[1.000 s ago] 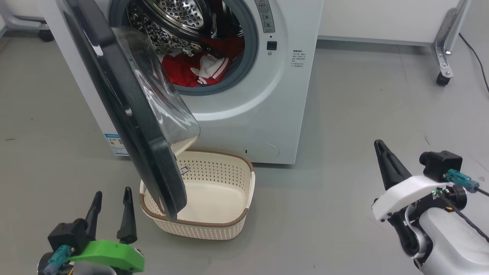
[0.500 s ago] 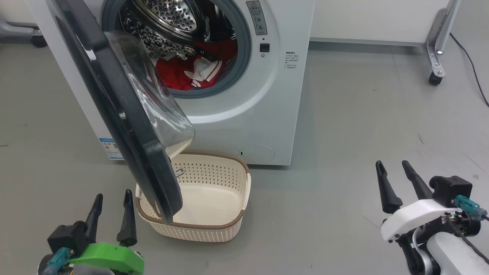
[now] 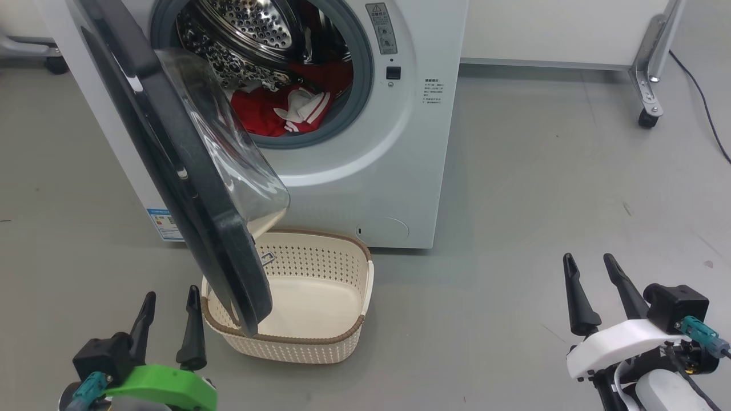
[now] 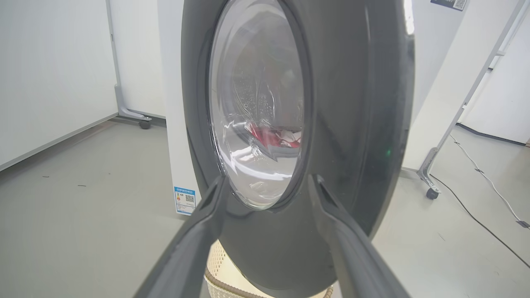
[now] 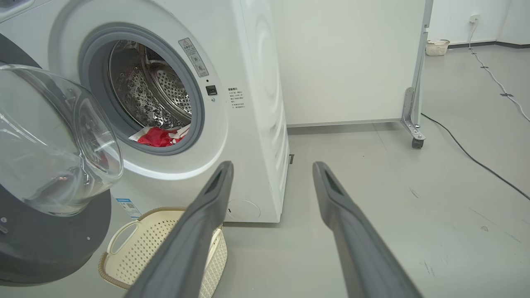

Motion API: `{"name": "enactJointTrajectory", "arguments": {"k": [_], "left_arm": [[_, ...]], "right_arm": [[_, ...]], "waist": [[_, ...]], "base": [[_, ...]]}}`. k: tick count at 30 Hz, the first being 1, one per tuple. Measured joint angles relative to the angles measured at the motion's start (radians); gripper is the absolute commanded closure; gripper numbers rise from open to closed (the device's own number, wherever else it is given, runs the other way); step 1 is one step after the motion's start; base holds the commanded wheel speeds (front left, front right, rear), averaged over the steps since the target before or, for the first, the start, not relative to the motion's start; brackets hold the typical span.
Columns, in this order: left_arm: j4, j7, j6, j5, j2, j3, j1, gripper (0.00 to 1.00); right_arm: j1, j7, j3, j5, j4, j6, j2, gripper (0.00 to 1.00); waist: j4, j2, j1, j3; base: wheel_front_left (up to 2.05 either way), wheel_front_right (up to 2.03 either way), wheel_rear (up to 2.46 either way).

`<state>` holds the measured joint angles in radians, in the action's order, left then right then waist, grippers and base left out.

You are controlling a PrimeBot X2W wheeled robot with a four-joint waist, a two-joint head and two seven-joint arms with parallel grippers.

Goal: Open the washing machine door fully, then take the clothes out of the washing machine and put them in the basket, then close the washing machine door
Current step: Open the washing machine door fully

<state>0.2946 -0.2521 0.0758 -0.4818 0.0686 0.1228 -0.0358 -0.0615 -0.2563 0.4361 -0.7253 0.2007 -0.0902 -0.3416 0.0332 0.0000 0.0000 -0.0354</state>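
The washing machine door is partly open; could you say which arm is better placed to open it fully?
Probably right: the right gripper, open, faces the glass inner side of the washing machine door; the left gripper faces its outer face.

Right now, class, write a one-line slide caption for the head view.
Washing machine door part open above the basket, red clothes in the drum, left gripper and right gripper open, holding nothing.
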Motion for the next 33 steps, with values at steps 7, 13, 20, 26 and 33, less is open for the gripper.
{"name": "enactJointTrajectory", "arguments": {"k": [7, 13, 20, 26, 33], "left_arm": [[0.000, 0.000, 0.001, 0.010, -0.006, 0.000, 0.015, 0.00], [0.002, 0.000, 0.001, 0.012, -0.011, -0.001, 0.018, 0.00], [0.002, 0.000, 0.005, 0.020, -0.014, -0.002, 0.019, 0.00], [0.002, 0.000, 0.009, 0.026, -0.015, -0.003, 0.019, 0.00], [0.002, 0.000, 0.009, 0.043, -0.015, -0.003, 0.019, 0.00]], "right_arm": [[0.035, 0.000, -0.007, 0.035, -0.024, 0.000, 0.017, 0.00], [0.057, 0.000, -0.016, 0.051, -0.037, 0.001, 0.026, 0.00], [0.074, 0.000, -0.036, 0.064, -0.050, 0.001, 0.031, 0.00], [0.092, 0.000, -0.048, 0.072, -0.059, 0.010, 0.040, 0.00], [0.094, 0.000, -0.058, 0.091, -0.063, 0.018, 0.050, 0.00]], "waist": [[-0.003, 0.0000, 0.0000, -0.004], [-0.006, 0.0000, 0.0000, -0.005], [-0.008, 0.0000, 0.0000, -0.006], [-0.007, 0.0000, 0.0000, -0.005], [-0.006, 0.0000, 0.0000, -0.002]], "base": [[0.00, 0.00, 0.00], [0.00, 0.00, 0.00], [0.00, 0.00, 0.00], [0.00, 0.00, 0.00], [0.00, 0.00, 0.00]]}}
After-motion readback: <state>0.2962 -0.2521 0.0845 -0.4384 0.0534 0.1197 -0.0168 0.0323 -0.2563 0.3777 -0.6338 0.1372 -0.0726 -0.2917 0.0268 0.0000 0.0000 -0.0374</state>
